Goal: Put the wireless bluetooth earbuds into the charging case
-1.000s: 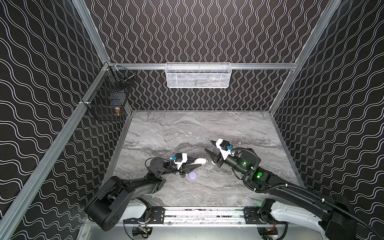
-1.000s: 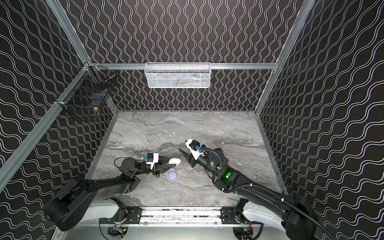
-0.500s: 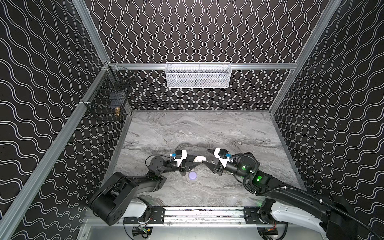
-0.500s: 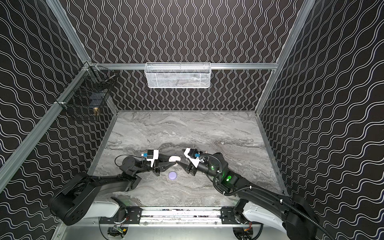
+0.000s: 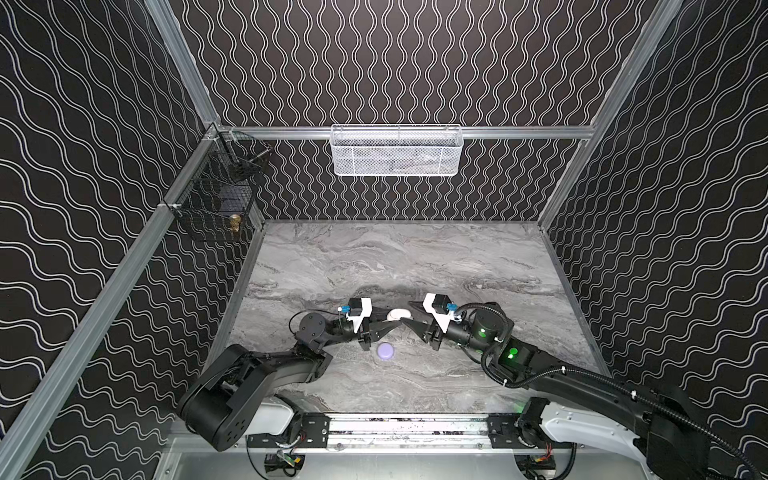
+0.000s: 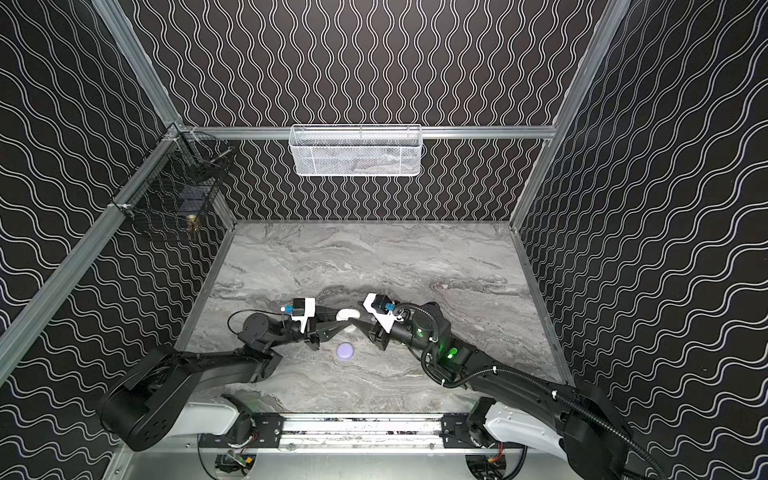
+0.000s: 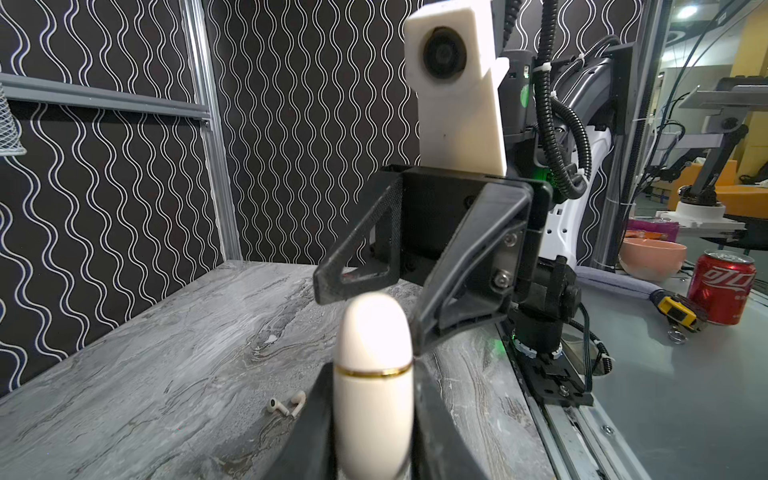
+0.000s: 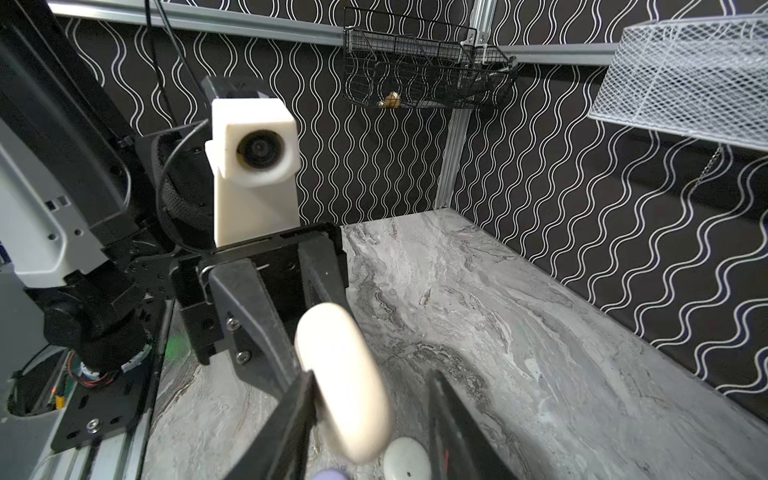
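Marble-patterned grey covers the table (image 5: 415, 257) where two robot arms meet head-on at a closed cream case (image 7: 374, 332), ringed by a thin gold band and held clear of the surface. The left gripper (image 5: 390, 319) has its jaws clamped tight on the cream case, one finger on each broad side, reaching about as far as the band. The right gripper (image 5: 408, 314) faces it from the opposite end of the cream case, its jaws partly open and straddling the free end. In the right wrist view one finger (image 8: 286, 419) sits right at the cream case, though contact cannot be told, while the other stands well clear of it, so this gripper has nothing in its grasp. Two small stemmed earbuds (image 7: 286, 405) lie loose, side by side, on the table below and just beside the cream case, outside it. A lavender case (image 5: 385, 351) rests on the table on the robot-base side of the cream case, and a white case (image 8: 406, 459) lies on the table almost under it.
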Action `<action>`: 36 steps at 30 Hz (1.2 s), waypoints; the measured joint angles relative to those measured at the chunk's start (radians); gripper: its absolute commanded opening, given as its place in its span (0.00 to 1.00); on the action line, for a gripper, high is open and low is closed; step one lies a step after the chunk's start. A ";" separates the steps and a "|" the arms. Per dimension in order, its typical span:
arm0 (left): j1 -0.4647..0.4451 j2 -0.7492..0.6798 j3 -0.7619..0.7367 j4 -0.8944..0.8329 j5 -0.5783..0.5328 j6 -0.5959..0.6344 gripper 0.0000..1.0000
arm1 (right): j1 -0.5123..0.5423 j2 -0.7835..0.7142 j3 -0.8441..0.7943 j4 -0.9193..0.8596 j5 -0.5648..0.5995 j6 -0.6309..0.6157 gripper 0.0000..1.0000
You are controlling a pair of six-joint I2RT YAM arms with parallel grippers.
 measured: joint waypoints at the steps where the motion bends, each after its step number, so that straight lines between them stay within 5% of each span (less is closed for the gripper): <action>1: 0.000 0.001 0.000 0.001 0.000 0.000 0.00 | 0.000 0.001 0.000 0.000 -0.001 0.001 0.43; 36: -0.002 -0.008 -0.010 0.025 0.044 0.001 0.00 | -0.002 0.019 0.002 0.084 0.089 0.124 0.48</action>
